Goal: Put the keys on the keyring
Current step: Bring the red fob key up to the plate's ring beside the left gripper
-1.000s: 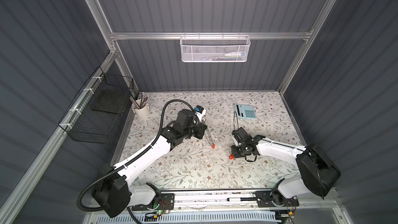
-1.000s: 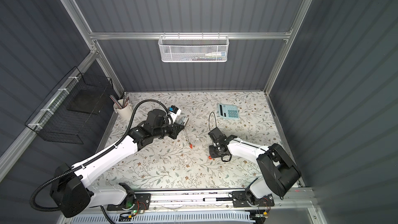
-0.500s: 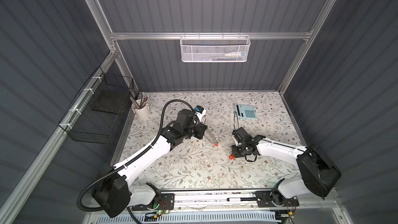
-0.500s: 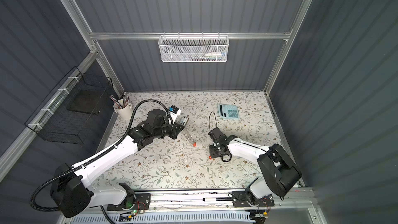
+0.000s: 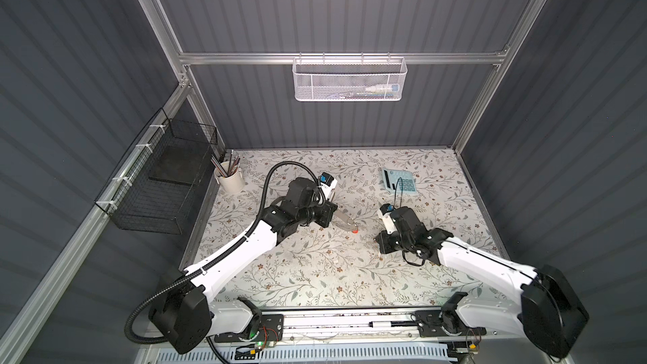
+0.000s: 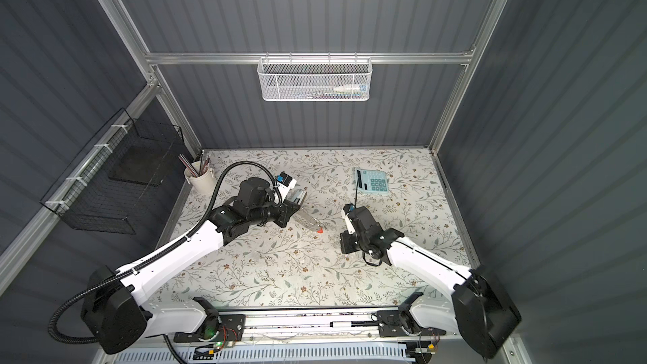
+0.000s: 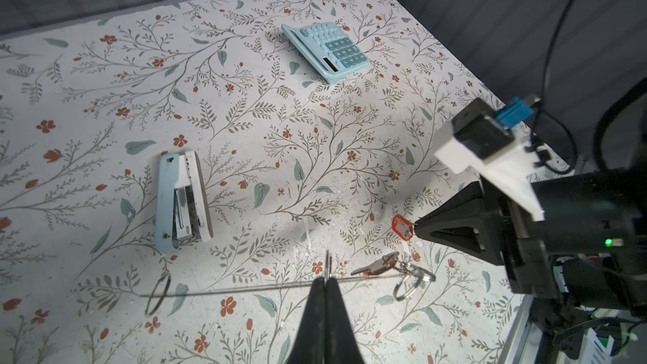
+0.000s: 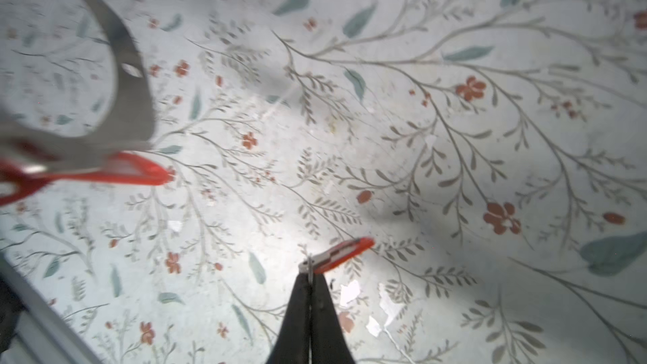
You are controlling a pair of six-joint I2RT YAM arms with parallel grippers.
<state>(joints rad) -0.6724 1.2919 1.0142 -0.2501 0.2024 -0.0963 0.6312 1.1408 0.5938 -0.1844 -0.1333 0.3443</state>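
In the left wrist view my left gripper [image 7: 327, 280] is shut on the keyring [image 7: 245, 288], a thin gray plate seen edge-on and held above the table. One red key [image 7: 376, 264] hangs from its far end by metal split rings [image 7: 409, 280]. In the right wrist view the keyring [image 8: 129, 99] and that key [image 8: 133, 171] show blurred and close. My right gripper [image 8: 311, 273] is shut on the metal loop of another red key [image 8: 345, 252], low over the table. In both top views the keyring [image 5: 345, 222] [image 6: 310, 222] reaches toward the right gripper [image 5: 380, 239] [image 6: 345, 244].
A pale blue stapler [image 7: 182, 201] lies on the floral table left of the keyring. A blue calculator [image 7: 329, 49] [image 5: 399, 180] sits at the back right. A cup of pencils [image 5: 229, 178] stands at the back left. Small white scraps [image 8: 350, 292] lie near the right gripper.
My right gripper has shut on the loose red key, which no longer shows in the top views. The left arm has stayed still, holding the keyring.
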